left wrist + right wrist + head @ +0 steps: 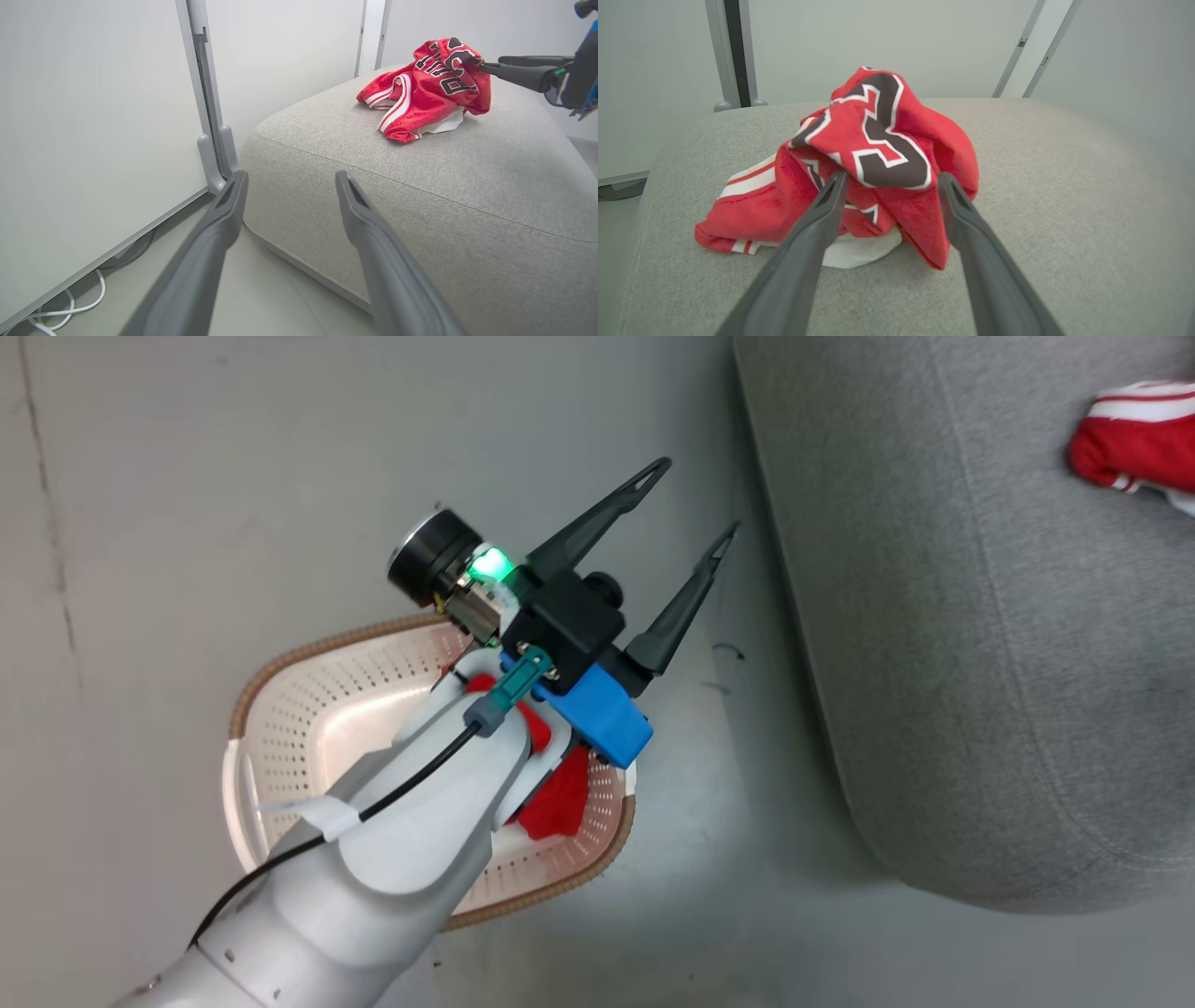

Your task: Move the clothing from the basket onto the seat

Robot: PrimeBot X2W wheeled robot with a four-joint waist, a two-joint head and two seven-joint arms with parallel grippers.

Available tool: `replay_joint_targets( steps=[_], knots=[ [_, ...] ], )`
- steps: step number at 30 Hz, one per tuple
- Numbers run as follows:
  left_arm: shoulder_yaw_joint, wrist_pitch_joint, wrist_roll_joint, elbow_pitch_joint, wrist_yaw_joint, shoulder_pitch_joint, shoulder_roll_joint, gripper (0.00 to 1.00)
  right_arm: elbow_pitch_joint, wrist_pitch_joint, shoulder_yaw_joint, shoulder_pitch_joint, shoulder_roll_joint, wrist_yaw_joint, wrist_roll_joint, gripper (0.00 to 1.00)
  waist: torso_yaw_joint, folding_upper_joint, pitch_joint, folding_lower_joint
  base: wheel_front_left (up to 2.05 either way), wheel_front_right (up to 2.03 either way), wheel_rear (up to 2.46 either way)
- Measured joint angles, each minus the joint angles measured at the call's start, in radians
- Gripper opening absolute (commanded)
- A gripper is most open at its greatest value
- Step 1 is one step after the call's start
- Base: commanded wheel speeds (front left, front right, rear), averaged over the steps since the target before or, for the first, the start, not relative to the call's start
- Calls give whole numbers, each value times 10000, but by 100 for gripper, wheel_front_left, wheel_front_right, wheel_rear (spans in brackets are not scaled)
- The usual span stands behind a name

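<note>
Broadly, the grey seat [980, 616] takes up the right of the head view, and the basket [299, 728] stands on the floor just beside its rounded front edge. The jersey [878, 154] lies bunched on the seat cushion, well in from the edge, so that half of the job is still to do. The plain red garment [555, 803] sits in the basket, partly hidden under the left forearm. The left hand [695, 499] hangs above the basket with its fingers spread wide and nothing between them, pointing toward the seat. The right hand [892, 177] is at the jersey with its fingers standing apart. A raised fold of the fabric lies between them, but they do not pinch it. To finish this step well, the right hand should close on that fold and lift the jersey off the seat. The left hand then needs to stay above the basket.
</note>
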Motion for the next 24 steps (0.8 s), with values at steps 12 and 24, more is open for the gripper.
replay_joint_targets(
  steps=[12, 24],
  knots=[
    [1342, -10, -8, -698, 391, 1842, 12, 100, -2002, 2, 1547, 2340, 1237, 2, 8, 100, 277, 0, -1827, 0, 0, 0, 0],
    [3551, -12, 608, -1810, 585, 4014, -151, 100, -3064, 0, 3103, 3410, 1682, 2, 190, 100, 1221, 1, -3343, -2, 0, 0, 0]
  ],
)
